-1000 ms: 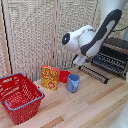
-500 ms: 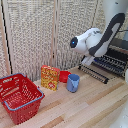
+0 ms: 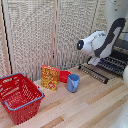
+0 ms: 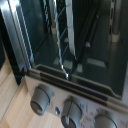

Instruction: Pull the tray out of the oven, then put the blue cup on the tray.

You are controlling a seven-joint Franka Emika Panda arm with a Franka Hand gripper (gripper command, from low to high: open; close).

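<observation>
The oven stands at the exterior view's right with its barred door dropped down onto the table. My gripper hangs at the oven's mouth, above the door, and its fingers are too small and blurred to read. The wrist view looks straight into the oven's dark cavity, where thin metal bars of the tray run inward, with the knobs along one edge. No fingers show in that view. The blue cup stands upright on the table, well clear of the arm toward the exterior view's left.
A red bowl sits just behind the cup, with a yellow and red cereal box beside it. A red plastic basket stands at the exterior view's left. A slatted screen closes off the back.
The arm has moved toward the exterior view's right and slightly down, closer to the oven's opening. The cup, bowl, box and basket have stayed put.
</observation>
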